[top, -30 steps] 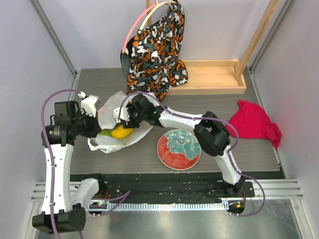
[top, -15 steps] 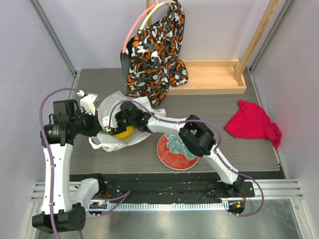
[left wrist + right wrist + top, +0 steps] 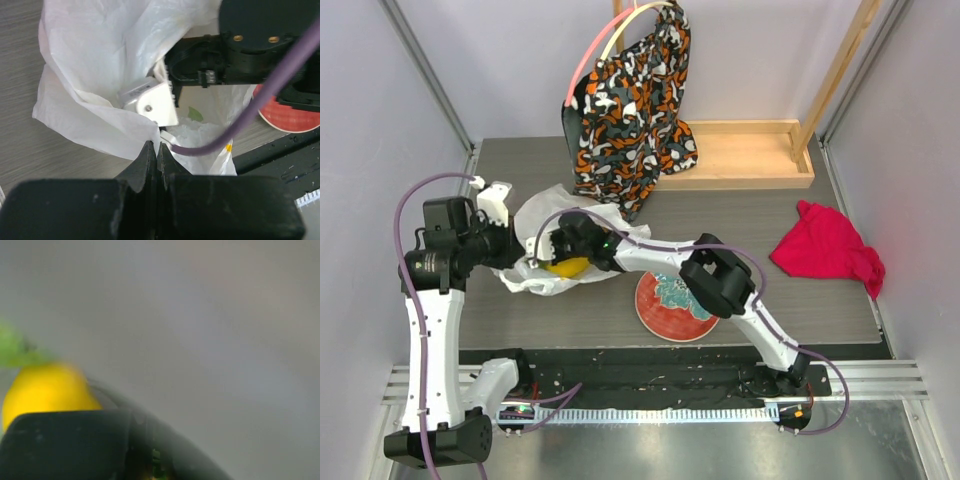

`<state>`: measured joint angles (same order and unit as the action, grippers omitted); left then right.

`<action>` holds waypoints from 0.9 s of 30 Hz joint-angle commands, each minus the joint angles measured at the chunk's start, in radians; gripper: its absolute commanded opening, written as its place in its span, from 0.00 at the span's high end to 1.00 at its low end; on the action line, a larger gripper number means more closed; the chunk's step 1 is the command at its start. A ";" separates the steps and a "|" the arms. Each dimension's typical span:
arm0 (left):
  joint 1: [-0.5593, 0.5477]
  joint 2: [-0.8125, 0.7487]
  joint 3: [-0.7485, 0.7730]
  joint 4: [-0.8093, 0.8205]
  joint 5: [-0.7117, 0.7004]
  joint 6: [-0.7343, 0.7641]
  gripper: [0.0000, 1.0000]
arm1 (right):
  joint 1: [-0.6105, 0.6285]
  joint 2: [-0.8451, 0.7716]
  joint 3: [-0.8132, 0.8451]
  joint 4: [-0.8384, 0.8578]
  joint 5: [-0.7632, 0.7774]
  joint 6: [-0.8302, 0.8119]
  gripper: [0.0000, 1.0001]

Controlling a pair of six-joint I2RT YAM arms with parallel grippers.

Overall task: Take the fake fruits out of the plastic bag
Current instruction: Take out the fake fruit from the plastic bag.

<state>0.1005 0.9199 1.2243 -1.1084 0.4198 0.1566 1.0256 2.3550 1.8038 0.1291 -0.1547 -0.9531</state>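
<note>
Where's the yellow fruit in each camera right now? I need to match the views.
Top external: the yellow fruit lies inside the plastic bag, left of centre.
Left wrist: only a small yellow patch, right of centre; crumpled plastic bag fills the upper left.
Right wrist: a blurred yellow shape at lower left.
Shared landmark: the plastic bag, clear in top and left wrist views; right wrist too blurred to tell.
</note>
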 commanded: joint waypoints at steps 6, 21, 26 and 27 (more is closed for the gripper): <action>0.004 -0.007 -0.042 0.153 -0.041 -0.015 1.00 | -0.028 -0.424 -0.055 -0.223 -0.170 0.408 0.99; 0.005 0.163 0.009 0.197 -0.061 -0.006 1.00 | -0.122 -0.822 -0.194 0.137 -0.359 1.266 0.99; 0.005 0.175 -0.002 0.199 -0.069 -0.008 1.00 | -0.202 -0.951 -0.224 0.194 -0.338 1.389 0.99; 0.005 0.177 0.000 0.203 -0.064 -0.008 1.00 | -0.240 -0.958 -0.227 0.207 -0.342 1.443 0.99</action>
<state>0.1005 1.1053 1.1912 -0.9421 0.3626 0.1394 0.8623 1.5162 1.5650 0.1650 -0.4904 0.2741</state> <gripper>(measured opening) 0.016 0.047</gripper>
